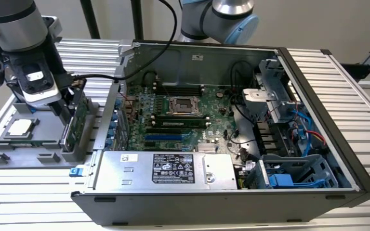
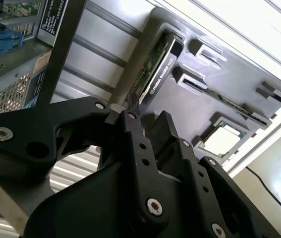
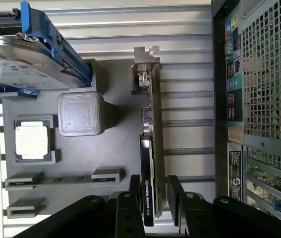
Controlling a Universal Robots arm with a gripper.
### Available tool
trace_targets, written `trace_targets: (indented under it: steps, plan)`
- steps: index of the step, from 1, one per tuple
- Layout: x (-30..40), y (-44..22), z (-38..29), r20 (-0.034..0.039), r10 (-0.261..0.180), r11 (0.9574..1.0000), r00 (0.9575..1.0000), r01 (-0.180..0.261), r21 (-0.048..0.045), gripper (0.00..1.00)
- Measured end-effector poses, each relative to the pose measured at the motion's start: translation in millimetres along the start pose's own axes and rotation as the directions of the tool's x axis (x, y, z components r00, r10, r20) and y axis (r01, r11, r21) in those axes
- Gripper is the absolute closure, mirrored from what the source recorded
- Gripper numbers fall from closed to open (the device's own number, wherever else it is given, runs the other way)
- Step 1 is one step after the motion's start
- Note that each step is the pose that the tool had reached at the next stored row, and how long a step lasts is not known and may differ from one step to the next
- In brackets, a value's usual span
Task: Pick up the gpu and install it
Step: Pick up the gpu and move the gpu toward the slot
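The gpu (image 1: 74,122) stands on edge in a slot of the grey holder tray (image 1: 18,154), on the exterior view's left of the open computer case (image 1: 313,120). Its green board, black shroud and silver bracket show in both wrist views (image 3: 150,148) (image 2: 157,64). My gripper (image 1: 65,114) hangs straight over it, one finger (image 3: 134,191) on the shroud side and the other on the board side, open around the card's upper edge (image 3: 153,191) (image 2: 147,119). The card still sits in its slot.
The tray also carries a processor chip (image 3: 31,140), a RAM stick (image 3: 56,179) and a silver hard drive with blue rails (image 3: 26,64). Inside the case lie the motherboard (image 1: 178,120) with blue expansion slots (image 1: 162,137) and the power supply (image 1: 165,168). A second arm's base (image 1: 227,19) stands behind.
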State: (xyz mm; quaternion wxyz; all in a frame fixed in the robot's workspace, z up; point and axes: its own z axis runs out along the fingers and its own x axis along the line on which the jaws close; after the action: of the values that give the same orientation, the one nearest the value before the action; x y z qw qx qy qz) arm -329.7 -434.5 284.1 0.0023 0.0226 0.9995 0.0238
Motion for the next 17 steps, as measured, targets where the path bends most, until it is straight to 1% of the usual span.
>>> trace_targets:
  steps: [17]
  plan:
    - [0.0, -0.2, 4.3, 0.0001, 0.000, 1.0000, 1.0000, 0.000, -0.0001, 0.00]
